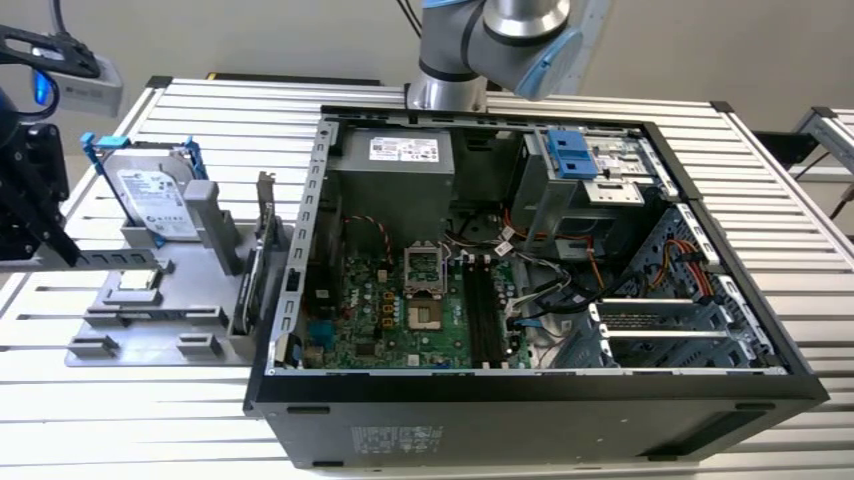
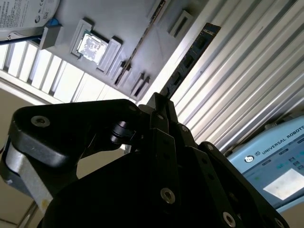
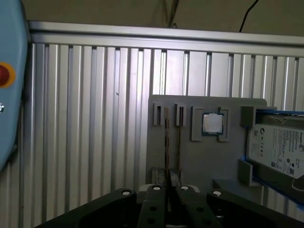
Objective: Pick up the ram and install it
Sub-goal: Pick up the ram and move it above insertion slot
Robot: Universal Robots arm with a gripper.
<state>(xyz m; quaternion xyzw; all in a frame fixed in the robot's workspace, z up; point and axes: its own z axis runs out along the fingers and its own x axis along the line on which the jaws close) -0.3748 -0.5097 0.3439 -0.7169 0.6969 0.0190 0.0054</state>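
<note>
gripper: here it is at the exterior view's left edge [image 1: 60,257], black fingers pressed together on the ram, and its dark body fills the foreground in both wrist views [image 2: 159,102] [image 3: 168,187]
ram: pinched at one end, and the rest sticks straight out from the fingertips. it's a dark strip with chips along it in the second wrist view [image 2: 190,57], and a thin grey bar lying level in the exterior view [image 1: 118,258]
where the ram is: up off the grey tray [image 1: 147,300], out in front of the hard drive [image 1: 147,195], on the tray's side of the table and well apart from the computer case [image 1: 534,390]
tray: sits on the slatted table [image 1: 134,420], to the exterior view's left of the case. the hard drive stands upright in its blue frame at the far end, and the square chip [image 1: 138,280] lies flat in its pocket
card: a taller card [image 1: 271,235] stands on edge in the tray, along the side nearest the case
case: lying open, motherboard [image 1: 387,310] facing up, with the long black slots [image 1: 483,310] running beside the processor socket
arm: grey and pale blue joints [image 1: 507,30] behind the case at the top of the exterior view
wrist views: both look out past the fingertips at the tray, with the chip bright in its pocket [image 2: 90,46] [image 3: 212,122]
</note>
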